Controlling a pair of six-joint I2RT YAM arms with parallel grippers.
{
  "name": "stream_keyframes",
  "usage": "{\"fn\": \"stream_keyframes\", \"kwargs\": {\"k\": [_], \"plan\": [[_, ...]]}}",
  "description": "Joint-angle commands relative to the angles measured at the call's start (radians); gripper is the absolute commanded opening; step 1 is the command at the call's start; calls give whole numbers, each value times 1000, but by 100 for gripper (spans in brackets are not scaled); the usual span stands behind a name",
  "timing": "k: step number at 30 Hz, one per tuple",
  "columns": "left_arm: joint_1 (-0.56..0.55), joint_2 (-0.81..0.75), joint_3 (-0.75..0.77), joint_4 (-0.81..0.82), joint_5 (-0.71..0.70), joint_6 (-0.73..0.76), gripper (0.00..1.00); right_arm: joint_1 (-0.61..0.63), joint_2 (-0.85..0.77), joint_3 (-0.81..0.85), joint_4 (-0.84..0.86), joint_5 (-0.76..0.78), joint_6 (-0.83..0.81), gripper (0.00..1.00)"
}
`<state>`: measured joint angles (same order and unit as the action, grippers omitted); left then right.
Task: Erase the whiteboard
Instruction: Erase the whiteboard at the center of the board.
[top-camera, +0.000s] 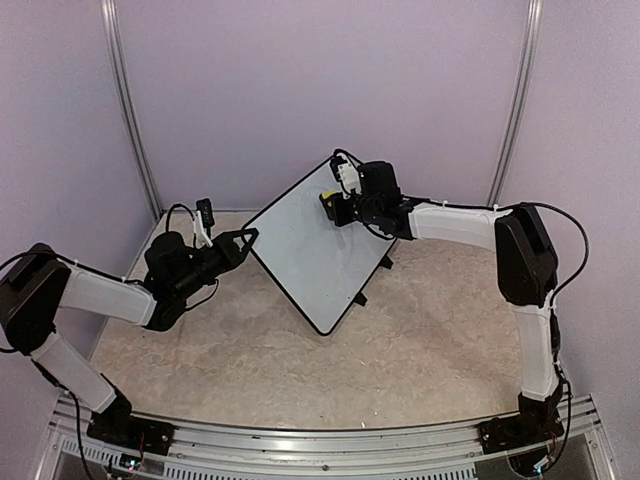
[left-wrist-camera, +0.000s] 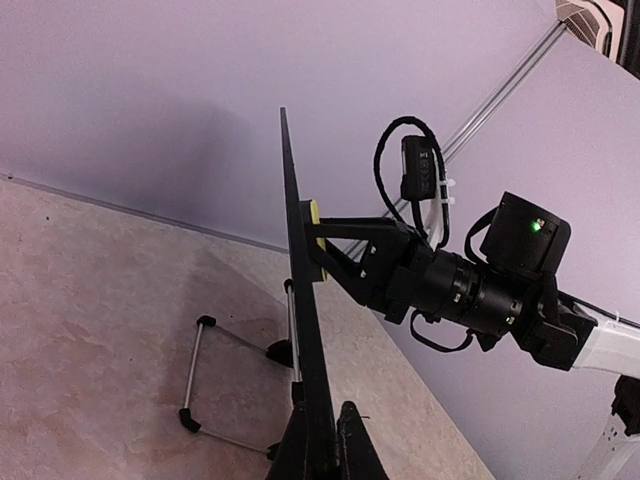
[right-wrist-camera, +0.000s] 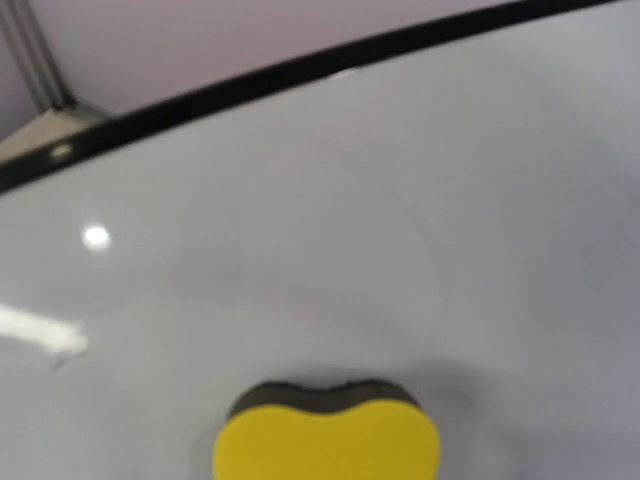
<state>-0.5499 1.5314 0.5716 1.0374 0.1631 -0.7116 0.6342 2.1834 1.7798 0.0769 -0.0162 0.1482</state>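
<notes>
Whiteboard (top-camera: 300, 250) tilted back, face up, corner foremost

White arm links (top-camera: 100, 295), black joints (top-camera: 525, 255), looping black cables (left-wrist-camera: 379, 160), green indicator light (left-wrist-camera: 538, 226).

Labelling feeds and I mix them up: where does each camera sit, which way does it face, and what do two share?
Top external: above, behind the bases, looking down at table; left arm, right arm show.
Left wrist: looks along the edge-on whiteboard; left fingers clamp it.
Right wrist: faces the whiteboard's front; only sponge shows, no fingers.
Shared: top and left wrist both show right fingers pressing sponge on whiteboard.
</notes>
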Motion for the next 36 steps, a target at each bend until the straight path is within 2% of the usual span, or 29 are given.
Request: {"fn": "stream_keyframes", "kwargs": {"k": [1, 7, 11, 14, 28, 31, 36], "plan": [[-56, 3, 20, 124, 251, 17, 0, 132, -25, -105, -18, -33, -110, 0], [-58, -2, 19, 121, 253, 18, 0, 195, -75, -169, 63, -58, -133, 0], [-58, -8, 19, 118, 255, 20, 0, 200, -60, -123, 32, -7, -134, 0], [-58, -9, 19, 119, 256, 20, 0, 182, -11, -49, -36, 49, -137, 0], [-58, -4, 21, 121, 261, 21, 0, 67, 50, 69, -121, 18, -78, 0], [-58, -4, 21, 119, 259, 23, 0, 65, 56, 71, -129, 18, -73, 0], [-58, -1, 23, 121, 262, 23, 0, 101, 20, 4, -97, -66, -113, 0]]}}
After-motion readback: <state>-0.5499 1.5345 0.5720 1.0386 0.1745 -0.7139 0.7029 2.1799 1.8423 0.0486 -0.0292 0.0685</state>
